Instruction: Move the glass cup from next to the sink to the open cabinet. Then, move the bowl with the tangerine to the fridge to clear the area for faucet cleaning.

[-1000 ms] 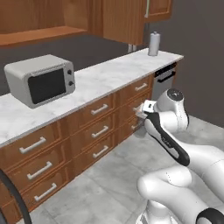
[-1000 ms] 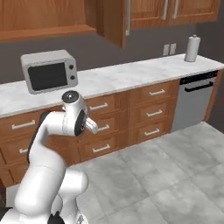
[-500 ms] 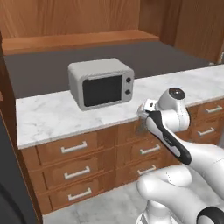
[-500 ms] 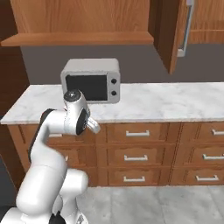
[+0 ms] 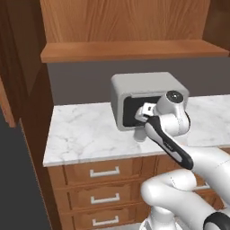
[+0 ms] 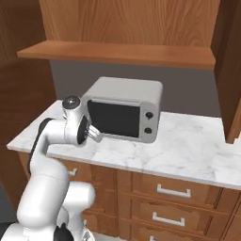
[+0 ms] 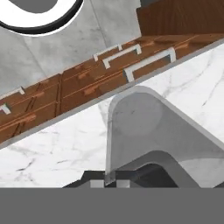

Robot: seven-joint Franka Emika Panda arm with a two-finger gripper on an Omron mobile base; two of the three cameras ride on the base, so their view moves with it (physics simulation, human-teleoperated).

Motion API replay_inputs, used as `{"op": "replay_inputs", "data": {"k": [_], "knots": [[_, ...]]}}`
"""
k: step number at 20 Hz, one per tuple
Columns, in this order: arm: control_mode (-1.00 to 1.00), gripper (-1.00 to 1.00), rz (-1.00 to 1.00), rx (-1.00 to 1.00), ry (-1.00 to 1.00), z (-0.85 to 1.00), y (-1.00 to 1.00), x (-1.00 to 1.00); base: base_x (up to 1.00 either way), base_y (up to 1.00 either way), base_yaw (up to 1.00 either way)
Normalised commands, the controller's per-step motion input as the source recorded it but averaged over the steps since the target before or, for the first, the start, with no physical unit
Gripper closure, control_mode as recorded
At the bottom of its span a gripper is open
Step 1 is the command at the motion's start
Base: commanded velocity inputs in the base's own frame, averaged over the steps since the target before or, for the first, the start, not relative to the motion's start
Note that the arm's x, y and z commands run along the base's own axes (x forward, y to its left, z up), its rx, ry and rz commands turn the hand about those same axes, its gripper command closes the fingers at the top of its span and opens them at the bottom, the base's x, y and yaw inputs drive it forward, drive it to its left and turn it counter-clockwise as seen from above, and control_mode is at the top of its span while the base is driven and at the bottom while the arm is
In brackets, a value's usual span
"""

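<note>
The robot's pincer (image 5: 142, 126) is pinched nearly shut on the small see-through grey glass cup (image 7: 144, 127). The cup (image 5: 140, 135) hangs just under the pincer, over the white marble counter (image 5: 85, 134). Right behind the pincer sits a grey box microwave (image 5: 134, 85) with a dark door. High above the pincer is the open brown wooden cabinet (image 5: 134, 50) with its thick shelf. Below are brown drawers (image 5: 103, 173) with silver handles.
</note>
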Motion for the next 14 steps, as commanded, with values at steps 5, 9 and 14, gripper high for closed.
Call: {"op": "replay_inputs", "data": {"k": [5,9,14], "knots": [[1.00,1.00,0.00,0.00,0.00,0.00,0.00,0.00,0.55,0.00,-0.25],[1.00,1.00,0.00,0.00,0.00,0.00,0.00,0.00,0.62,0.00,-0.09],[-1.00,1.00,-0.09,0.00,0.00,0.52,0.00,-0.08,0.11,0.00,-0.04]]}}
